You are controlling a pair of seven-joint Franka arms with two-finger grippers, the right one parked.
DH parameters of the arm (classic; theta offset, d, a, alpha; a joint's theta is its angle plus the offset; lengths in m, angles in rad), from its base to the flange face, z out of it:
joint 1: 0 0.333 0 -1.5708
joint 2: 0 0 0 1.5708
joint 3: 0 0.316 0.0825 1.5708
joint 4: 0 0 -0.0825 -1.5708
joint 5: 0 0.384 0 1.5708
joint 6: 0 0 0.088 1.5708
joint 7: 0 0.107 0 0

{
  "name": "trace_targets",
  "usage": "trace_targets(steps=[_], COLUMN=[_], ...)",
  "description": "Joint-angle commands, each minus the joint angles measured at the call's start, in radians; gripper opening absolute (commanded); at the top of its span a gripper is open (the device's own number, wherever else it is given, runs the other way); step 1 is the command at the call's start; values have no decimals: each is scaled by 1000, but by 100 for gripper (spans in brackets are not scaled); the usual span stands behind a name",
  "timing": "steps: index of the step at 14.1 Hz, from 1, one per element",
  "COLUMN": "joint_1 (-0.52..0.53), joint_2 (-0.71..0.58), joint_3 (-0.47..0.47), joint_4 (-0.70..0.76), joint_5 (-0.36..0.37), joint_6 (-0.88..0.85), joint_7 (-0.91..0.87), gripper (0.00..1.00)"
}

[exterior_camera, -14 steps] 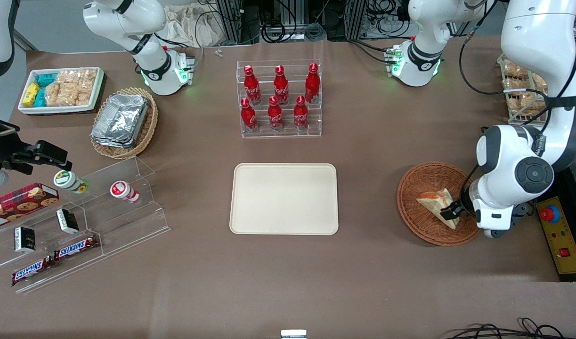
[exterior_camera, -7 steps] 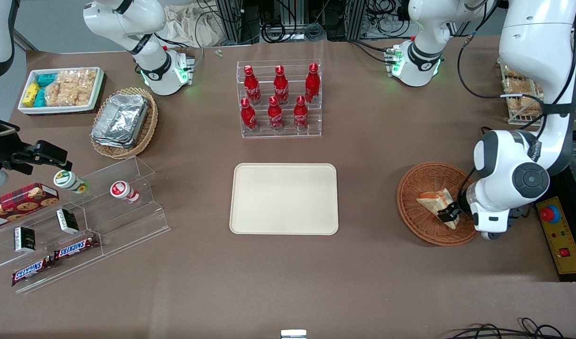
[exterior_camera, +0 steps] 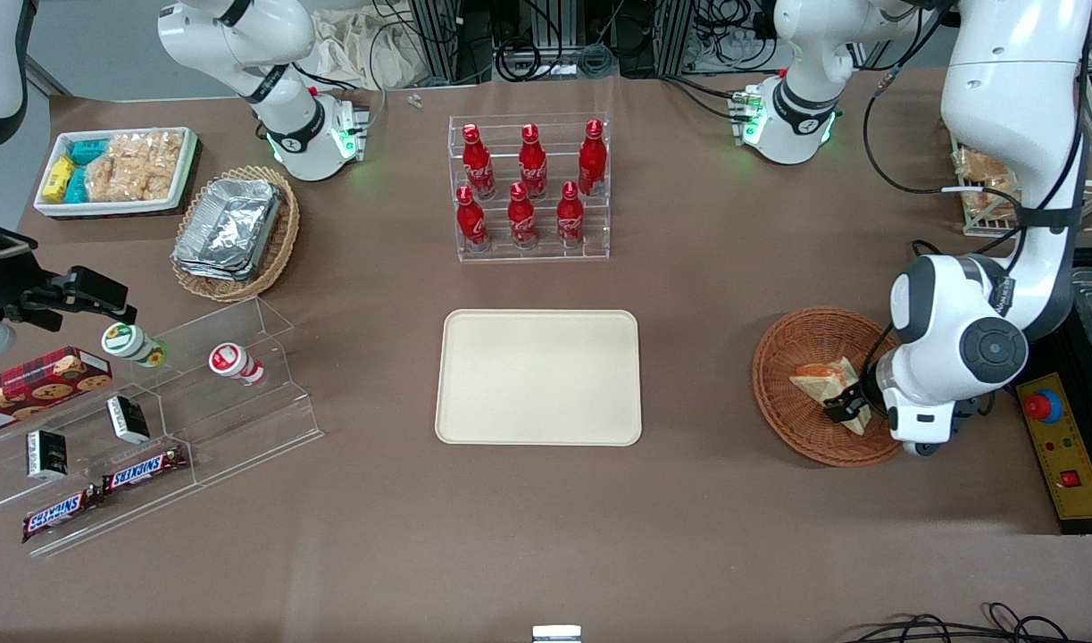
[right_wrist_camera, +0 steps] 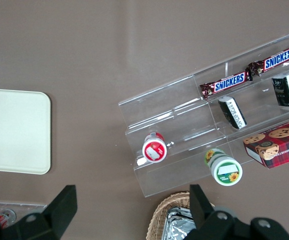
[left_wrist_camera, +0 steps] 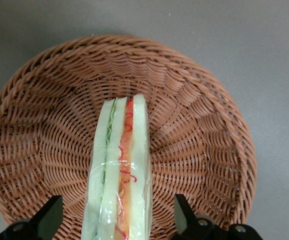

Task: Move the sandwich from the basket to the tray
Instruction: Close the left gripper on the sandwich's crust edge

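The gripper (exterior_camera: 851,406) is hanging above the wicker basket (exterior_camera: 791,420), its fingers (left_wrist_camera: 52,216) spread wide and straddling the wrapped sandwich (left_wrist_camera: 119,180) without touching it. The sandwich is sitting on edge in the basket, well apart from the cream tray (exterior_camera: 538,376) mid-surface.

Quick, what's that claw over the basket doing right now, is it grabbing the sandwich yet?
Gripper: open, above the basket, one finger on each side of the sandwich, not yet closed on it.
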State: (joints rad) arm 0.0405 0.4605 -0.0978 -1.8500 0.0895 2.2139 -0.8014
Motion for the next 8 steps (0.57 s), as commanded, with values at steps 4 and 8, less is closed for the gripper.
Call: trace_targets(steps=[4,8], joint_1=[2,-2], joint_2=[-3,-2], joint_3=[-2,-2], joint_4=[-69,-61], joint_5=[-8,-8], joint_6=[92,92], joint_7=[-19,-81], gripper=[99,0])
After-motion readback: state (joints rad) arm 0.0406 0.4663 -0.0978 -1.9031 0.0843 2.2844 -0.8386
